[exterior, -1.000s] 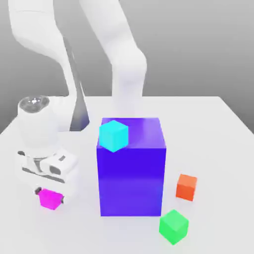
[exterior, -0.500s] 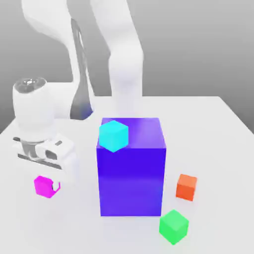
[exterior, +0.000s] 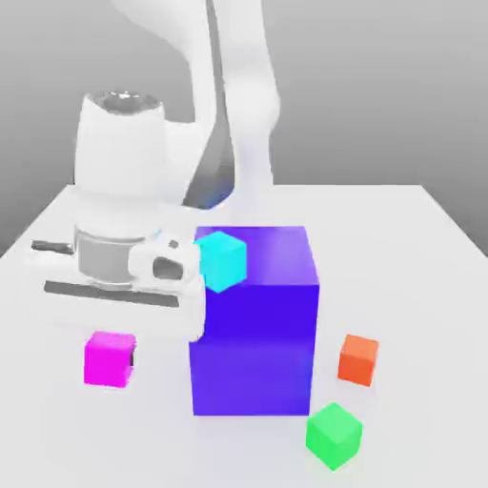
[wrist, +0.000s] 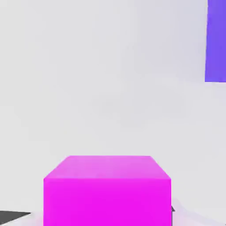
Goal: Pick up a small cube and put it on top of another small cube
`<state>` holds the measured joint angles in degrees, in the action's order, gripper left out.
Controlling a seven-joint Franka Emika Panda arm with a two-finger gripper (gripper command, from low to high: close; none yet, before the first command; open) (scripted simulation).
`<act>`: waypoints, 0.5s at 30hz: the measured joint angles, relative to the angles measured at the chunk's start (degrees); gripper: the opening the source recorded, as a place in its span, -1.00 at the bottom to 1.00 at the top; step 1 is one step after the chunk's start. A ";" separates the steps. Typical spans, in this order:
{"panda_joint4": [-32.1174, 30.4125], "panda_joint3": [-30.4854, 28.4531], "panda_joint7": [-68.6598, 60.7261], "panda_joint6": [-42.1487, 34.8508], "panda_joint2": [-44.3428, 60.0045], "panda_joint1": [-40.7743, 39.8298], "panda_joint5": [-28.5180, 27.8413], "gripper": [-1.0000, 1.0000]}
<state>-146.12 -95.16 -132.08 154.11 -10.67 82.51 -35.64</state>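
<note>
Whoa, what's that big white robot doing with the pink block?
The robot arm is holding the small pink cube in its gripper, and it looks lifted off the table. The job is to put it on top of the orange-red cube, but it isn't there yet. The big blue block stands between them, with a cyan cube at its top. A green cube sits near the orange-red one.

Arm (exterior: pixel 119 181) runs right out the top of the exterior view, so its upper part's cut off. In the hand view the pink cube (wrist: pixel 107 201) gets chopped by the frame edge, and only a sliver of the big blue block (wrist: pixel 216 42) made it in.
</note>
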 joint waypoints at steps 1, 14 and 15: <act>0.56 0.43 -1.79 -0.97 -0.75 2.25 -0.59 -1.00; 2.87 -1.99 -21.38 -11.55 -11.97 26.56 -5.71 -1.00; 2.48 -3.14 -22.10 -12.04 -12.90 27.54 -5.97 -1.00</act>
<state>-143.63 -98.30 -154.18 142.07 -23.57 110.05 -41.61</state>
